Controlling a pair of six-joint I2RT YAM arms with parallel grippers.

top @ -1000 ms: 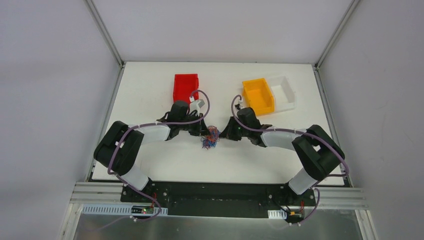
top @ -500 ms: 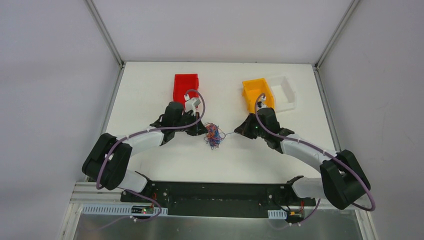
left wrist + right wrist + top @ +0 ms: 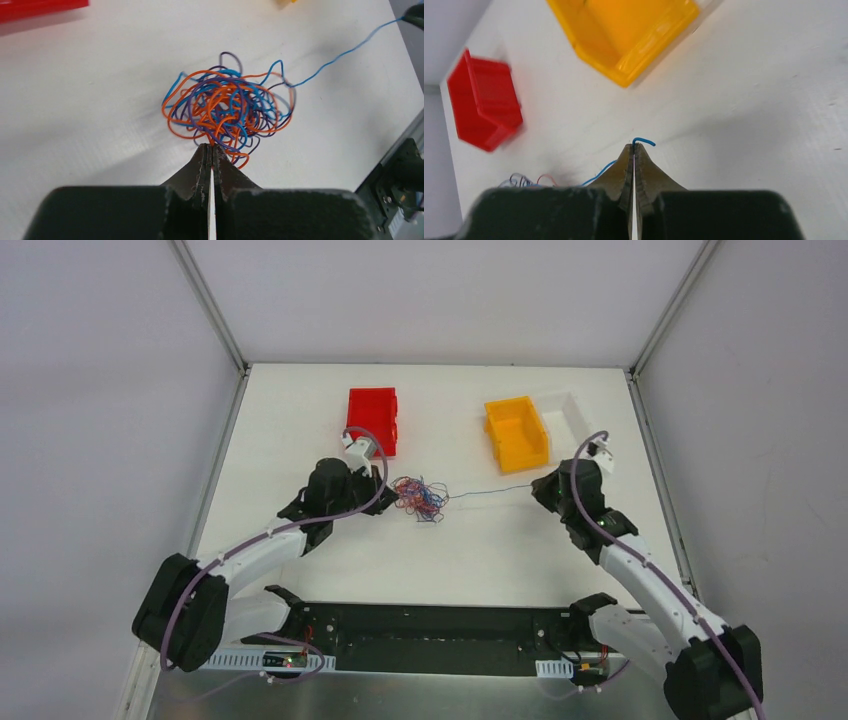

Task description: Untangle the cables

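Okay, the cables (image 3: 420,498) sit as one orange, blue and purple knot on the desk (image 3: 300,420), a bit left of centre, just near-right of the red bin (image 3: 372,420). Left jaws are pressed together on a few strands at the knot's left edge; the left wrist view shows the tips biting into the clump (image 3: 227,110). Probably an anchor, so the knot stays put and doesn't slide across the desk.

Right jaws are well apart to the right, just near-right of the orange bin (image 3: 517,433), also pressed together, pinching the end of one blue strand (image 3: 490,490). Its short tip curls out past the jaw tips (image 3: 644,141). That strand runs almost straight from knot to right jaws, slightly wavy (image 3: 345,52), so not fully taut.

Judgement: two-sided hold, one side fixing and one drawing a single wire out. Risk is that the loops cinch tighter if the blue strand snags inside. The clear bin (image 3: 572,420) sits beside the orange one on the far side; the bins are likely for sorted wires.
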